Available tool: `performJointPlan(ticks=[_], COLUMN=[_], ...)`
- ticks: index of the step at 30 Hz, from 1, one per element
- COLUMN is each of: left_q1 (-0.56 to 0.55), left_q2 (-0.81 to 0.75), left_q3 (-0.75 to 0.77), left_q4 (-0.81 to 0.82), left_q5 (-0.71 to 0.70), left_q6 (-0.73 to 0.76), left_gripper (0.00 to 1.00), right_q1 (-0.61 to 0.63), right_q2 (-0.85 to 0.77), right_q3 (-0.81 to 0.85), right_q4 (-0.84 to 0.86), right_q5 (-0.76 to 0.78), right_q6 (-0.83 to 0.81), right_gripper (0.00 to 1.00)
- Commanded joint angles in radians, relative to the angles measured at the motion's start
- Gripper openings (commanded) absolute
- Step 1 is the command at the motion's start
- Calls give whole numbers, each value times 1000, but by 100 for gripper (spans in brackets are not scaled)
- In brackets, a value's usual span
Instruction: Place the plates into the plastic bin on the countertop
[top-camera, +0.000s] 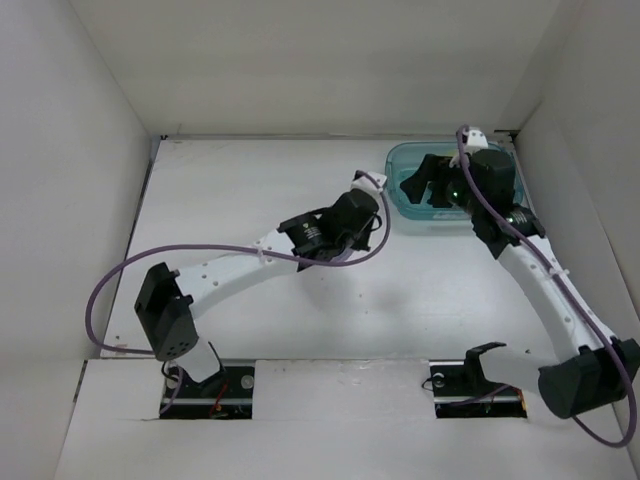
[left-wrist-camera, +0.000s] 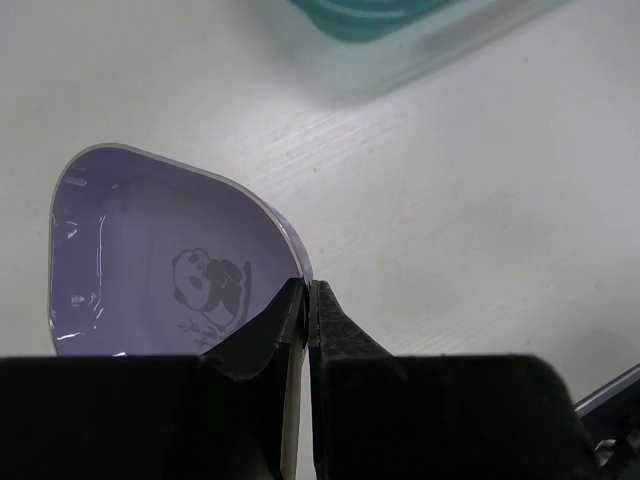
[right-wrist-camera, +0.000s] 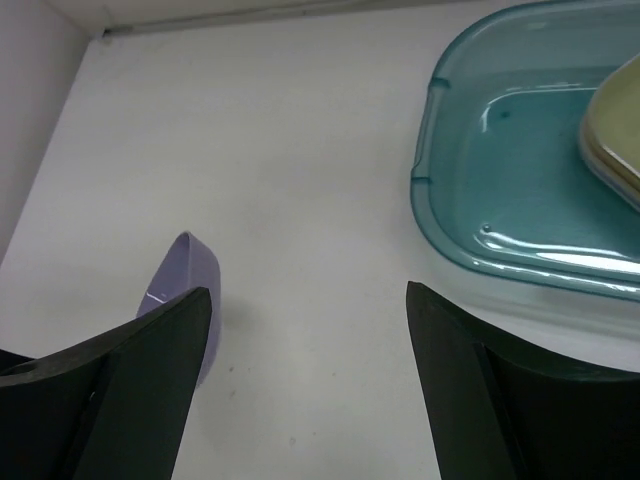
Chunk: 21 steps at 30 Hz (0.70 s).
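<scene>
— Pinching what, the left jaws?
— A purple plate (left-wrist-camera: 150, 250) by its rim, shut tight; it tilts over the worktop (left-wrist-camera: 470, 200), near the bin (right-wrist-camera: 520, 150).
— Right jaws?
— Wide open, empty, beside the bin; cream plates (right-wrist-camera: 620, 120) lie inside.

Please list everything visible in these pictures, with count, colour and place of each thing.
plastic bin: one, translucent teal, far right corner of the countertop.
stacked plates: at least two, cream-yellow, inside the plastic bin; full count hidden.
purple plate: one, lilac with a panda print, left of the bin.
countertop: one, white, between white walls.
left end effector: one, black, shut on the purple plate's rim.
right end effector: one, black, open, at the plastic bin.
</scene>
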Motion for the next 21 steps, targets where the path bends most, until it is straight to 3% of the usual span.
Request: performJointPlan(ticks=[1, 3, 7, 9, 13, 16, 21], left_q1=[-6, -6, -6, -6, 40, 63, 99], left_q2=[53, 91, 169, 208, 229, 199, 61], left_q3=[124, 225, 401, 517, 656, 652, 460], left_q4=[-16, -51, -154, -208, -320, -320, -127], left_q5=[-54, -92, -268, -351, -353, -344, -253], left_q6=[55, 46, -90, -166, -366, -533, -685], left_gripper=[0, 0, 0, 0, 0, 0, 0], right_q1=[-18, -50, -90, -55, 42, 144, 286], right_q2=[-71, -138, -212, -249, -387, -448, -412], right_q3=[35, -30, -57, -115, -368, -471, -562], right_q4=[-83, -33, -74, -4, 211, 383, 628], right_q5=[175, 183, 110, 6, -7, 36, 100], right_q6=[53, 54, 54, 34, 63, 112, 112], right_gripper=[84, 89, 89, 89, 89, 89, 89])
